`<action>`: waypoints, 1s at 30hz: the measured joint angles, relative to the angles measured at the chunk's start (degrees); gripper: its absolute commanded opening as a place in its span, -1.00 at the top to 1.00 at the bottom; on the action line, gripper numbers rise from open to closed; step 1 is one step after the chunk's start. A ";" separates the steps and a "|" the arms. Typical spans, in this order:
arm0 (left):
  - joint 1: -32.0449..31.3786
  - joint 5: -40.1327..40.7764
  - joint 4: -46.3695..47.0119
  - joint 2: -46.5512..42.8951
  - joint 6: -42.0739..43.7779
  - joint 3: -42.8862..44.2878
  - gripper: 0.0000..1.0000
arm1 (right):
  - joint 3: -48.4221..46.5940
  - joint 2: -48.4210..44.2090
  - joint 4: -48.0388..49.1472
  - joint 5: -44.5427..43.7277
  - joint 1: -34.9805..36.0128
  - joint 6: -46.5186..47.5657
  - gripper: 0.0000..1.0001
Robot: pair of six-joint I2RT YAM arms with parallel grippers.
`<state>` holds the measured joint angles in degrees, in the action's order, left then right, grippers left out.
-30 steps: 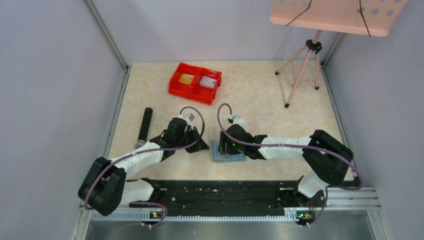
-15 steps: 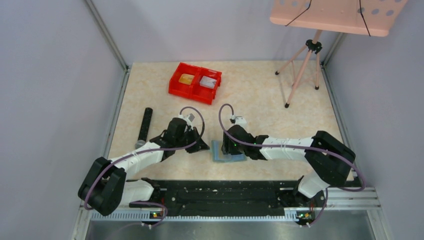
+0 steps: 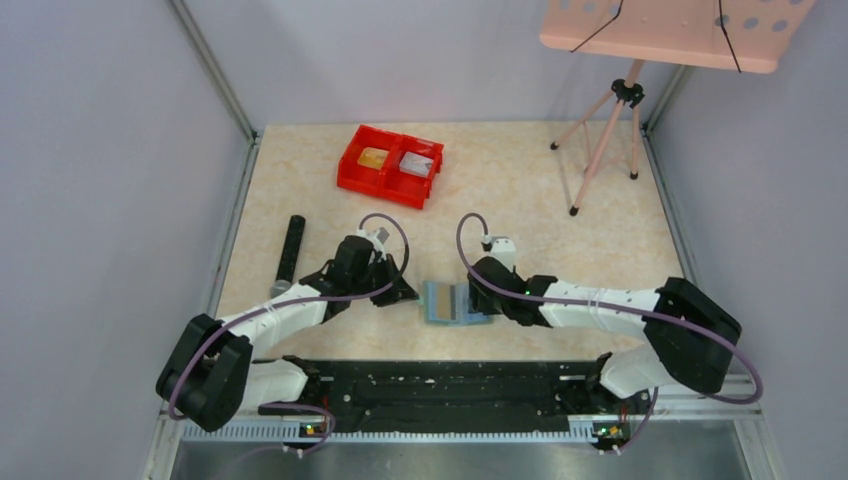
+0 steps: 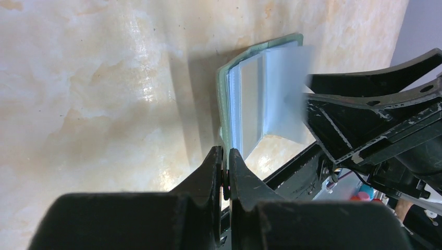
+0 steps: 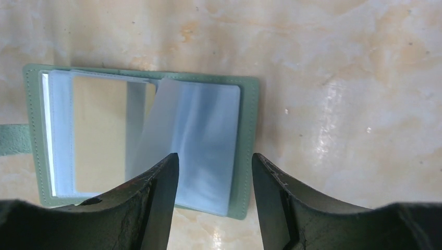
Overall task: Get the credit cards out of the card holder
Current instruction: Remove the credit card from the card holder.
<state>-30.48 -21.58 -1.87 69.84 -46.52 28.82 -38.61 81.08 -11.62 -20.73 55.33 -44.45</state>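
The sage-green card holder lies open on the table between my two arms. Its pale blue inner pockets show in the right wrist view, with a gold-yellow credit card in the left pocket. My left gripper is shut on the holder's small edge tab, and its fingers press together just below the holder's edge. My right gripper hangs open over the holder's right half with nothing between its fingers.
A red double bin at the back holds a gold card and a grey card. A black cylinder lies at the left. A tripod stands at the back right.
My right arm has drawn back to the right, uncovering the open holder, and its jaws have narrowed a little. The left gripper has not moved.
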 measured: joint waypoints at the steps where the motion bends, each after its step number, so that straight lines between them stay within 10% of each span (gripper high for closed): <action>1: 0.00 0.02 0.00 0.00 0.02 0.00 1.00 | 0.50 -1.18 -0.94 -0.46 0.00 -0.20 -0.08; 19: 0.00 3.52 -6.51 -2.12 1.88 2.89 0.34 | 2.78 -19.80 -4.46 2.69 -1.57 2.16 -0.07; 30: -2.01 2.86 -4.13 0.09 1.53 5.57 0.72 | 7.65 -11.15 12.74 20.79 -5.75 4.17 0.29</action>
<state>-32.49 -18.72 -6.00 69.93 -44.99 34.39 -30.96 69.93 1.13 0.05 49.58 -40.27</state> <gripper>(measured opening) 0.175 0.402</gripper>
